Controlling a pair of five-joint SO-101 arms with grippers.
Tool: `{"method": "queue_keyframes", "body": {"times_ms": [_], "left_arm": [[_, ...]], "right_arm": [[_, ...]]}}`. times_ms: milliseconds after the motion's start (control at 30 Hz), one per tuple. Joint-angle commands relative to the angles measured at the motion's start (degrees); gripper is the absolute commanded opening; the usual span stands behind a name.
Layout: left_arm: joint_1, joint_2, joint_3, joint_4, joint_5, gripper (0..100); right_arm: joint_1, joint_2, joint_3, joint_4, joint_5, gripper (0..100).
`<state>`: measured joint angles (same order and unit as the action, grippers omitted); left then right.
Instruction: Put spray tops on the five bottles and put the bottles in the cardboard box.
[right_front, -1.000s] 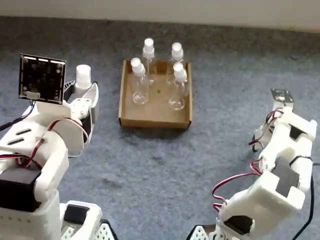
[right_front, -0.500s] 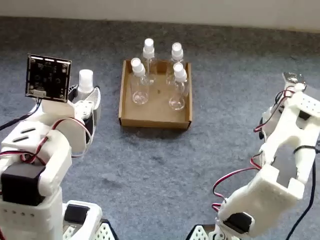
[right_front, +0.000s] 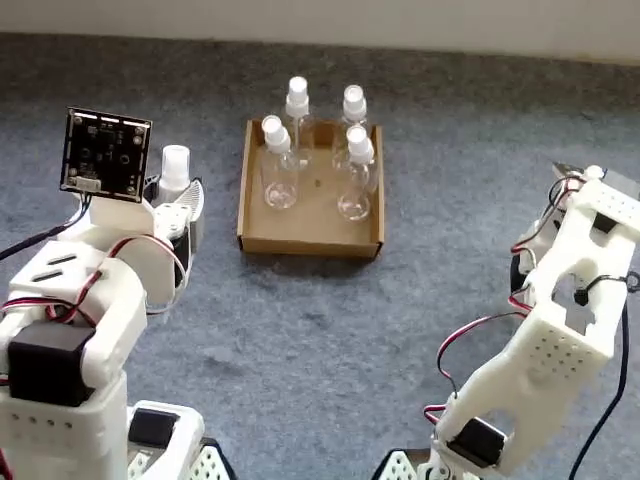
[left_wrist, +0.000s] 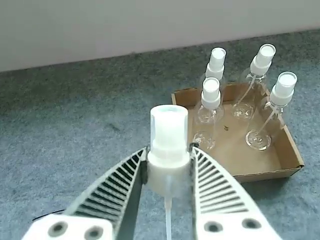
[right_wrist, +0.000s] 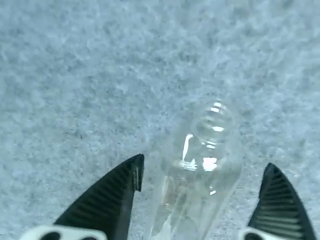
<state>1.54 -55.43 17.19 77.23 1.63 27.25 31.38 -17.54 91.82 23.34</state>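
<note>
My left gripper (left_wrist: 167, 162) is shut on a white spray top (left_wrist: 168, 147), held upright with its thin tube hanging down; in the high view the spray top (right_front: 175, 168) stands left of the cardboard box (right_front: 310, 240). Several clear bottles with spray tops (right_front: 279, 165) stand inside that box (left_wrist: 272, 170). In the right wrist view my right gripper (right_wrist: 202, 182) is open around a clear bottle without a top (right_wrist: 200, 167), which lies on the grey carpet between the jaws. The right arm (right_front: 575, 290) is at the right side of the high view.
Grey carpet (right_front: 330, 340) covers the whole surface, with free room between the two arms and in front of the box. A pale wall runs along the far edge behind the box.
The left arm has lowered the spray top slightly and shifted it toward the box. The right arm has swung outward to the right and stretched further from its base.
</note>
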Motion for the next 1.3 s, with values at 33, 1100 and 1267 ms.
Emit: {"method": "queue_keyframes", "body": {"times_ms": [33, 1100, 1267], "left_arm": [[-0.22, -0.48, -0.4, -0.44, -0.35, 0], [-0.22, -0.4, -3.82, -3.69, -0.09, 0], [5.32, -0.22, -14.37, -8.79, 1.23, 0]], "right_arm": [[1.01, -0.84, -2.95, -2.07, -0.26, 19.6], [-31.78, -86.99, 45.93, -13.85, -14.33, 0.5], [-44.44, -107.65, 70.9, -28.53, -14.86, 0.5]]}}
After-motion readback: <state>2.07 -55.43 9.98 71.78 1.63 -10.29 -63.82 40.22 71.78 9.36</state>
